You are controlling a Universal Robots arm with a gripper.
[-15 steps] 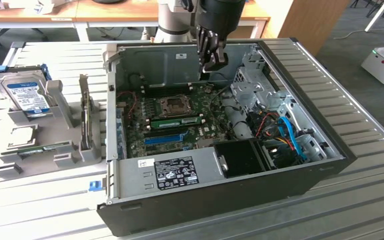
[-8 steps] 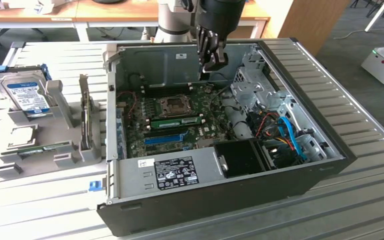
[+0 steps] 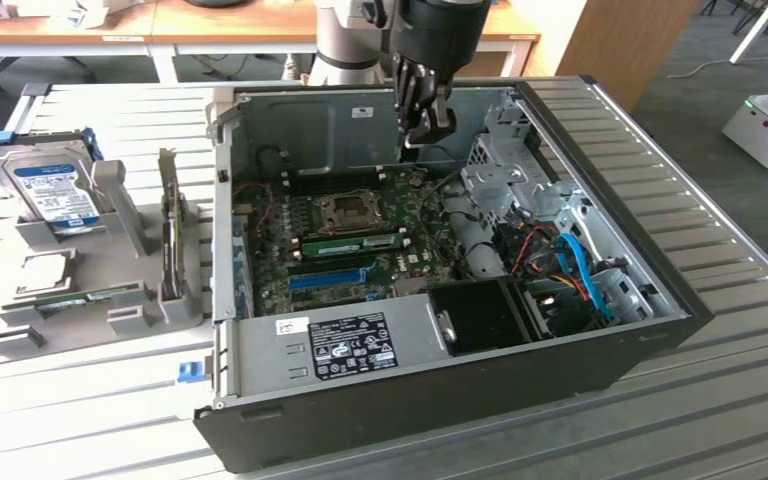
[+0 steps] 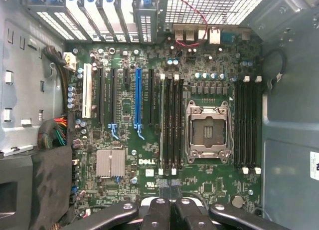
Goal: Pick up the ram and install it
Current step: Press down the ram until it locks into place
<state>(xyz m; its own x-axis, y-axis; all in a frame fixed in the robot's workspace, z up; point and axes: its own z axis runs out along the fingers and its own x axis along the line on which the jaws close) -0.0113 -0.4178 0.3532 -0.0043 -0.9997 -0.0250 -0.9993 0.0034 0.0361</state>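
One ram (image 3: pixel 353 243) stands seated, parallel to the blue slot (image 3: pixel 328 279); end effector (image 3: pixel 416 146) clenched, empty.

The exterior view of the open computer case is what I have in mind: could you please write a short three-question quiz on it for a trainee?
1. True or false: the gripper hangs over the motherboard in the open case.
2. Where is the ram? A, standing on the motherboard beside the CPU socket; B, on a keyboard; C, on the floor.
3. Fill in: the long slot on the far side of the ram from the CPU socket is coloured ____.

Key: 1 true; 2 A; 3 blue.
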